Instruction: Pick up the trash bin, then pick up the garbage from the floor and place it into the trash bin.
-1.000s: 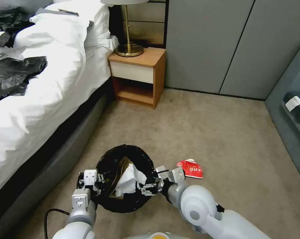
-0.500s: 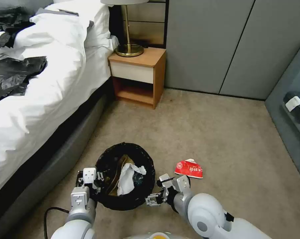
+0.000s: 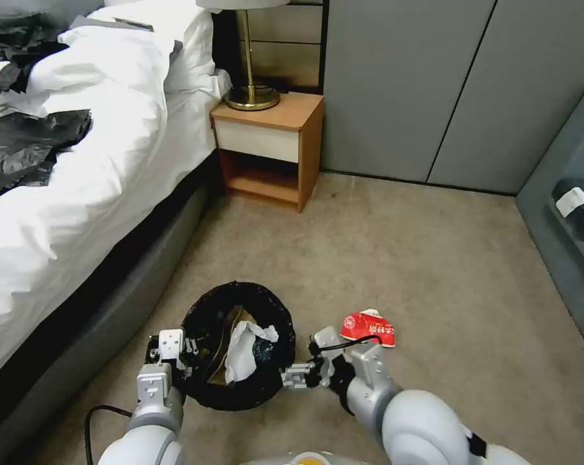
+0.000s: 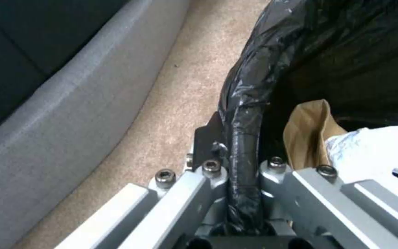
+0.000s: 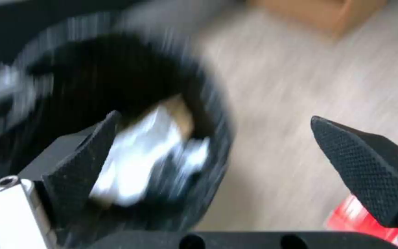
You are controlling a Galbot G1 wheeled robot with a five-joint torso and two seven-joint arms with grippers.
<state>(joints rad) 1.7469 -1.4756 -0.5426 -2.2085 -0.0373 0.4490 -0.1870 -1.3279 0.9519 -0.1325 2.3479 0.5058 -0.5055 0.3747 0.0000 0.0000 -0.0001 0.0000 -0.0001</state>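
1. The trash bin [image 3: 239, 349], lined with a black bag, is held up off the carpet [image 3: 401, 271] beside the bed [image 3: 59, 213], directly ahead of the robot.
2. The left tool [image 3: 175, 361] is clamped on the bin's near-left rim; the left wrist view shows its fingers [image 4: 273, 169] on either side of the bag-wrapped rim.
3. Inside the bin lie a white tissue [image 3: 243, 345] and a brown paper bag [image 4: 307, 128].
4. The right tool [image 3: 298, 376] sits just outside the bin's right wall, its fingers [image 5: 365, 166] spread wide apart and holding nothing.
5. A red-and-white packet [image 3: 368, 328] lies on the carpet, just right of the bin.
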